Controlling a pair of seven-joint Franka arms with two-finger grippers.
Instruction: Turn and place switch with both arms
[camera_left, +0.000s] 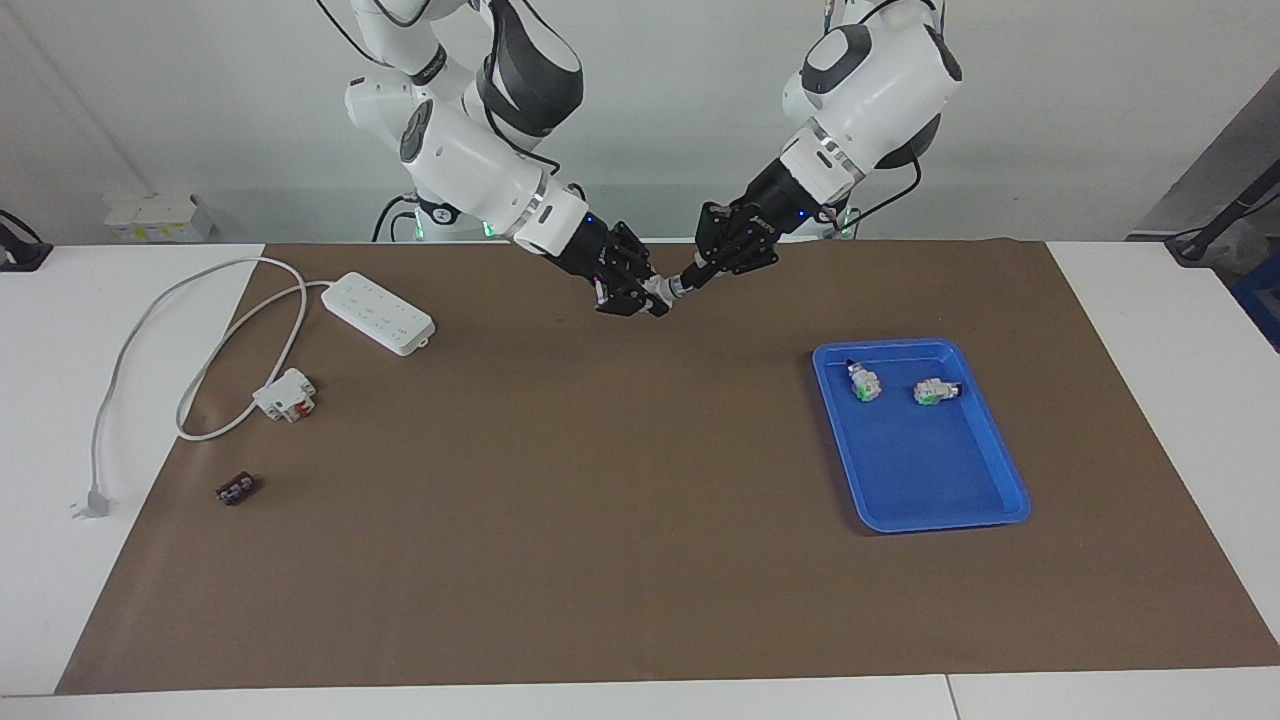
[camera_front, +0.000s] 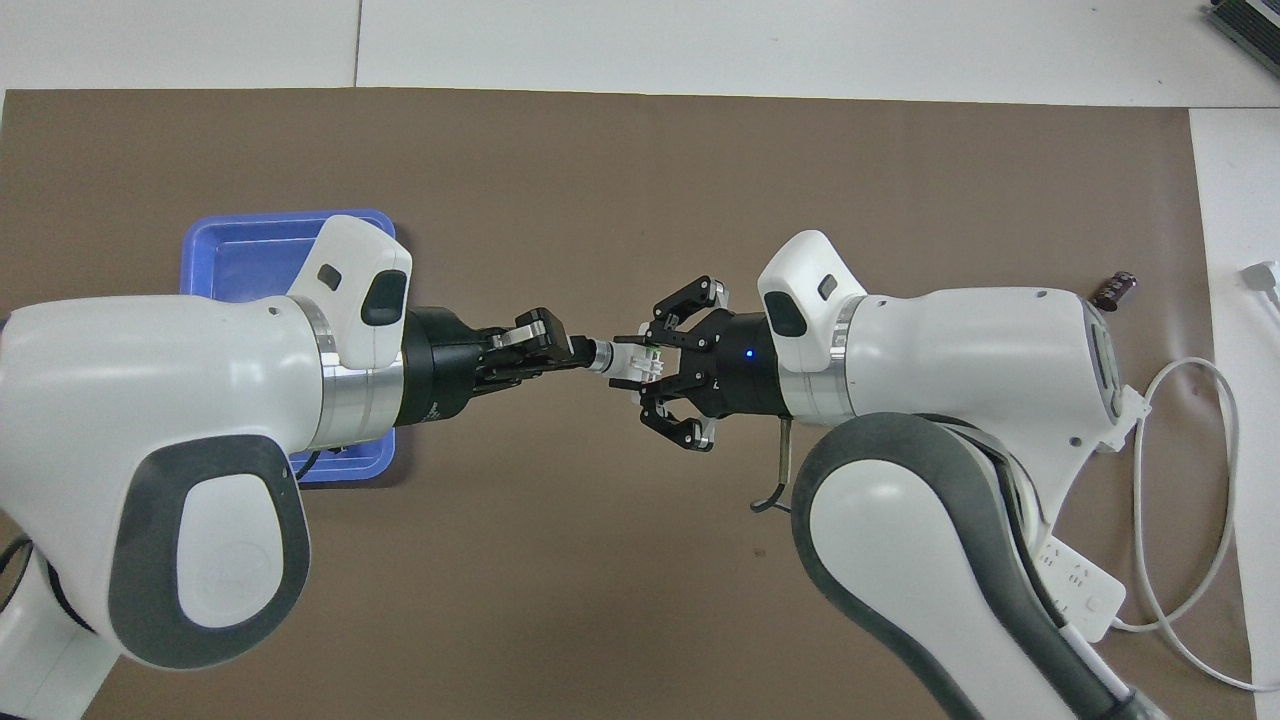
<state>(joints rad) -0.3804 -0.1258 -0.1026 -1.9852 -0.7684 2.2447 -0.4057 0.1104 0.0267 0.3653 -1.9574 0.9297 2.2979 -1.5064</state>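
The white tabletop (camera_left: 1150, 330) carries a brown mat (camera_left: 600, 520) that covers most of it. Toward the left arm's end lies a blue tray (camera_left: 935, 470) with two spare switches (camera_left: 864, 383) side by side in the part nearest the robots; in the overhead view the left arm (camera_front: 160, 420) hides most of this tray and both spares. Toward the right arm's end lie a white power strip (camera_left: 384, 313) with its looping cable (camera_left: 200, 370), a white block with red parts (camera_left: 286, 394) and, farther from the robots, a tiny black ridged piece (camera_left: 237, 489). Nothing stands between the arms. Both slope down and inward from their bases, the right arm (camera_left: 480, 170) mirroring the left, and meet over bare mat close to the robots' edge. The right gripper (camera_front: 642, 368) has its jaws pinched on the white body of the switch (camera_front: 632, 361), its outer links splayed to the sides; the left gripper (camera_front: 582, 355) has its jaws pressed on the black knob end of the same switch. The switch is held in the air between them, tilted with its knob end up. The overhead view shows its green mark facing up; the facing view shows it clear of the mat.
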